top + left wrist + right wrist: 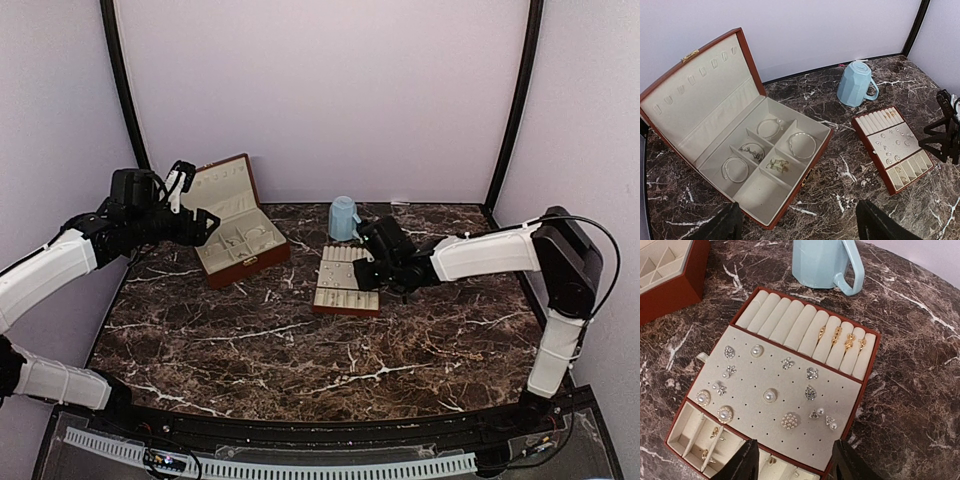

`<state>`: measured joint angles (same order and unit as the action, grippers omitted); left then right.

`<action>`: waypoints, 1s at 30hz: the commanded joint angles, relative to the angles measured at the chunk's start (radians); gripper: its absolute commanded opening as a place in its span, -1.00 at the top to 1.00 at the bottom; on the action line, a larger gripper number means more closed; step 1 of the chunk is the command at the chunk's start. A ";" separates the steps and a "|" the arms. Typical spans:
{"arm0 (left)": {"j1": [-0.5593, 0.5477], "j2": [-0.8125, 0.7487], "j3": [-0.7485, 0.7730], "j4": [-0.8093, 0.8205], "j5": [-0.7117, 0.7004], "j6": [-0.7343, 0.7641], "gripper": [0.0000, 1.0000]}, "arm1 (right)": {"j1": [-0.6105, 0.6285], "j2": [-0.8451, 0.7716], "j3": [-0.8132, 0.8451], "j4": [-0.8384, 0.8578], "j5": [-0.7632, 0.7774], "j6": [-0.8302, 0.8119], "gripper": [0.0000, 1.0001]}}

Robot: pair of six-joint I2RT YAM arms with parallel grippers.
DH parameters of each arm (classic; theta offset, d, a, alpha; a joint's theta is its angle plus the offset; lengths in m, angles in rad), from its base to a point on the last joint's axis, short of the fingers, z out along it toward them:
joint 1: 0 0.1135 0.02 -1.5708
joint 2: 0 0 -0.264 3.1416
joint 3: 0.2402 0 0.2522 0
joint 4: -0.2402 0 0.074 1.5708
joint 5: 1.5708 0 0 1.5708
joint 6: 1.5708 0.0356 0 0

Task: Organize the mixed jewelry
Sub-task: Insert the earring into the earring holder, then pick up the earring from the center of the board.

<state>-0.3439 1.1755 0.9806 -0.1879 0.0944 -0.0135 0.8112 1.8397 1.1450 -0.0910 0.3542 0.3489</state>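
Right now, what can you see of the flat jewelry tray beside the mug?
The tray lies flat on the marble table. Reddish-brown frame, cream lining. Ring rolls at the far end hold four gold rings; the dotted middle pad carries pearl and sparkling studs; near compartments hold small gold pieces. The open right gripper hangs above its near edge.

Toward the arm bases from the tray (345, 309), the marble table (300, 350) lies bare. Just behind the tray stands the blue mug (343, 218). To its left, across a gap, sits the open box (240, 240), lid raised. The right gripper (795, 460), fingers spread, hangs over the tray.
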 commanded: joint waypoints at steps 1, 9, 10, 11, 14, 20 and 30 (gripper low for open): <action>0.007 -0.028 -0.013 0.019 0.010 0.007 -0.62 | -0.026 -0.027 0.036 -0.031 -0.079 0.003 -0.04; 0.006 -0.025 -0.013 0.019 0.006 0.008 -0.62 | -0.046 0.042 0.099 -0.076 -0.142 0.036 0.38; 0.006 -0.025 -0.013 0.020 0.009 0.007 -0.62 | -0.047 0.048 0.103 -0.080 -0.150 0.039 0.42; 0.006 -0.025 -0.014 0.018 0.006 0.007 -0.62 | -0.047 0.053 0.103 -0.081 -0.159 0.044 0.45; 0.006 -0.025 -0.014 0.019 0.003 0.007 -0.62 | -0.049 0.050 0.094 -0.094 -0.177 0.054 0.48; 0.006 -0.028 -0.015 0.020 -0.003 0.007 -0.62 | -0.036 -0.019 0.027 -0.144 -0.230 0.088 0.47; 0.006 -0.022 -0.016 0.022 0.002 0.006 -0.62 | 0.155 -0.134 -0.108 -0.211 -0.270 0.203 0.38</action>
<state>-0.3439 1.1755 0.9806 -0.1879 0.0933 -0.0135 0.8814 1.7508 1.0760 -0.2890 0.1192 0.4782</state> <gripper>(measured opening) 0.811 0.304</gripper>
